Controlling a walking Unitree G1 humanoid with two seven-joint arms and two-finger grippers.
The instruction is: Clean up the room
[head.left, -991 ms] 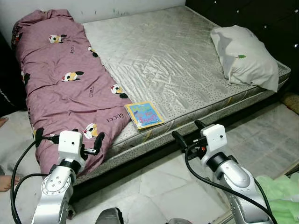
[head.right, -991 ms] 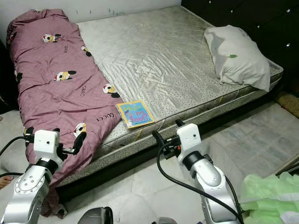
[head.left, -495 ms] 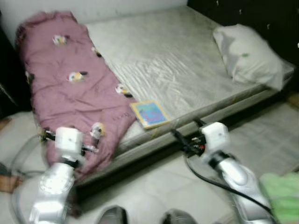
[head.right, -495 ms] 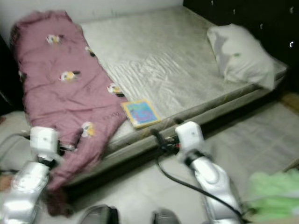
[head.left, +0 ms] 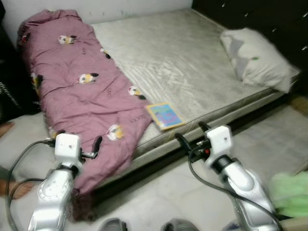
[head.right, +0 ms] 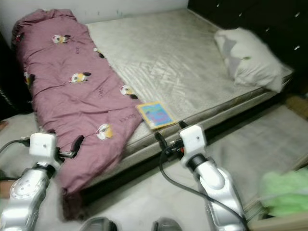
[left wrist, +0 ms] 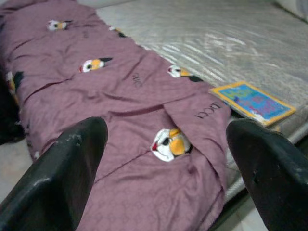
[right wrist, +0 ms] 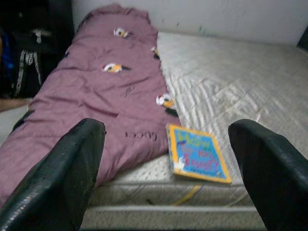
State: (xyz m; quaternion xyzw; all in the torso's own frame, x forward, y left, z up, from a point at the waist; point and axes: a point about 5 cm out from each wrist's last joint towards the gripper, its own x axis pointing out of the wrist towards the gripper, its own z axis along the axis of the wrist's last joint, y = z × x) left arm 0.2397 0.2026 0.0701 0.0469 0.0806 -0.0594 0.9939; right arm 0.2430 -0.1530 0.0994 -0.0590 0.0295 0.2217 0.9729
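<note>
Motion blur softens white pillow [head.left: 257,60] and green fabric heap [head.left: 290,195], heap cut by frame edge. Bare foot [head.left: 19,188] at floor edge smeared. Yellow-bordered blue book [right wrist: 197,155] title unreadable.

A home bedroom. Shown by a bare quilted mattress [head.left: 192,62] low on a pale tiled floor [head.left: 159,192], with a mauve cartoon-print duvet [head.left: 82,96], a pillow [head.left: 257,57] and a children's book [head.left: 164,115] on top

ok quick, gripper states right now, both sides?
Left gripper: open, empty, facing the purple blanket.
Right gripper: open, empty, facing the book.
</note>
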